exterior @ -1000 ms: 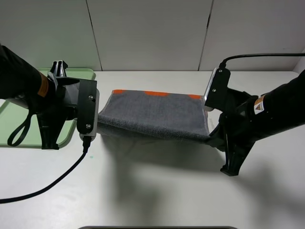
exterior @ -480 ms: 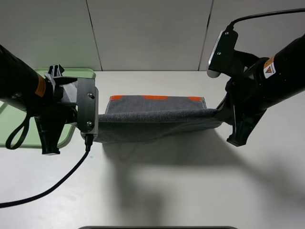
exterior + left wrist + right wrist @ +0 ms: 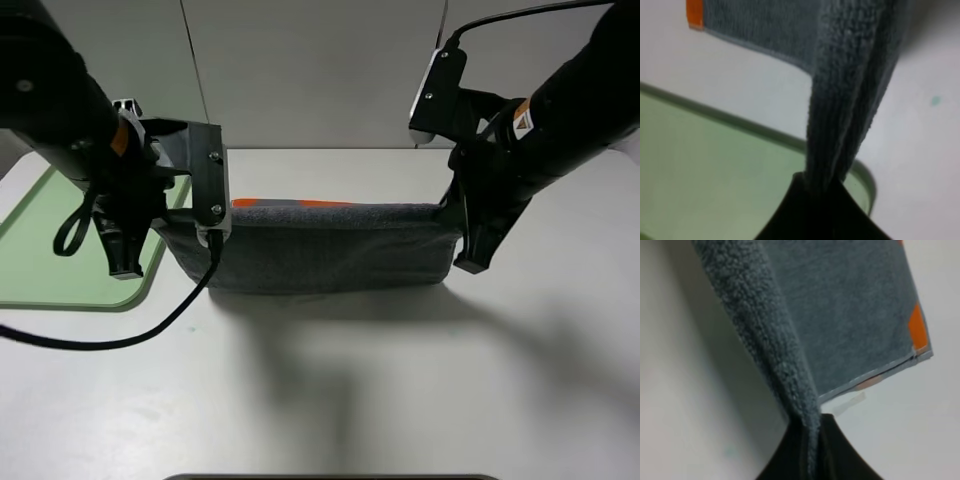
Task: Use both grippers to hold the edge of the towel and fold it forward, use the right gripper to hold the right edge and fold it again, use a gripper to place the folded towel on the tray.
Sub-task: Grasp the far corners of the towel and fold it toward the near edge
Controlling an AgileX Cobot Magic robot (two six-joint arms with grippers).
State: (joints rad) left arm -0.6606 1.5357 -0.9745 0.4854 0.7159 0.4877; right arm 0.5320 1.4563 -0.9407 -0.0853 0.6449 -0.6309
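Seen from high up, the towel [image 3: 330, 250] is doubled over and stretched between my two arms over the counter [image 3: 400, 390]. Its orange stripe [image 3: 300, 203] peeks out along the far side, and the green tray [image 3: 60, 290] lies just to its left. That view hides my fingertips. The wrist views show them: my left jaws are clenched on the towel's left end, near the tray's rounded corner. My right jaws are clenched on the right end, beside the pale hem [image 3: 875, 374].
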